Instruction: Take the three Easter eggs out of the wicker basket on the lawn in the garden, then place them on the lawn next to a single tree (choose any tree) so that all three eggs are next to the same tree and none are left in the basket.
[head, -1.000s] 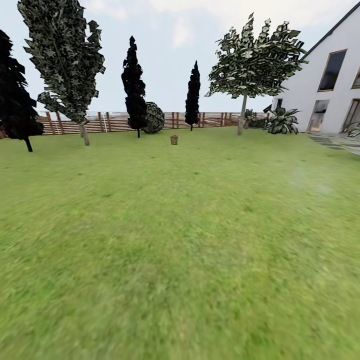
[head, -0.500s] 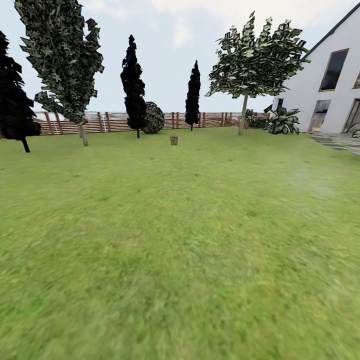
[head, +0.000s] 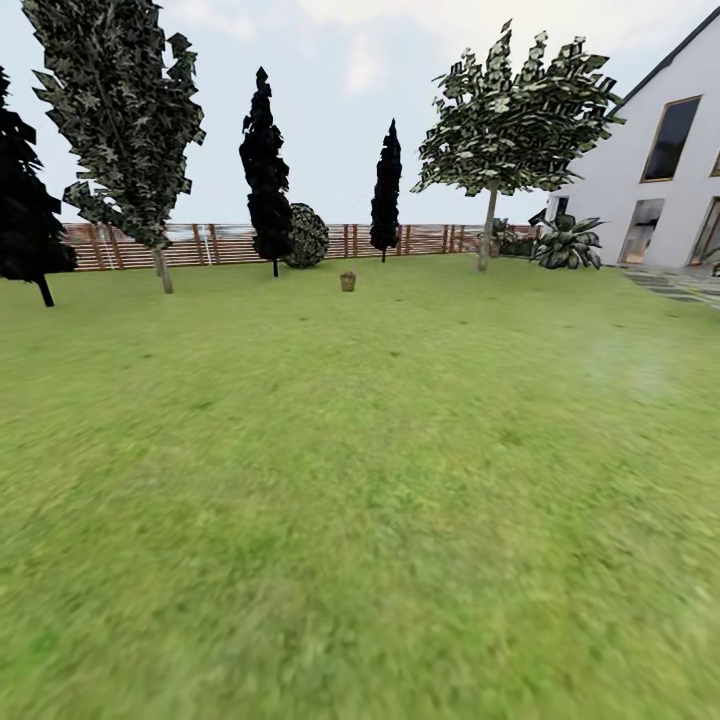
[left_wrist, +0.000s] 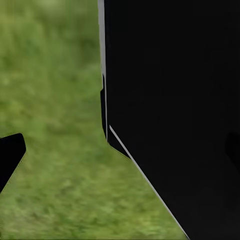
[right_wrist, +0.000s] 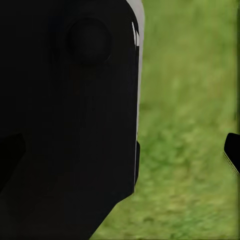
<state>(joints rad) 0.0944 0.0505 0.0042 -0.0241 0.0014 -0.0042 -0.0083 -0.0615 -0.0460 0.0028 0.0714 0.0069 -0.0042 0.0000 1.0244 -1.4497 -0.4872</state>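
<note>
Leftmost trees slid outward as the view advanced; wicker basket (head: 348, 281) stands upright; end effector state unreadable.

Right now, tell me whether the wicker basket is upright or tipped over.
Upright: the wicker basket stands far off on the lawn, its rim uppermost. Whether eggs lie inside cannot be told from here.

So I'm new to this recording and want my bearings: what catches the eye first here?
A wide lawn covers most of the head view, with a small wicker basket standing alone far off near the middle. Behind it runs a wooden fence with dark cypresses, a broad-crowned tree stands to the right, and a white house is at the far right.
</note>
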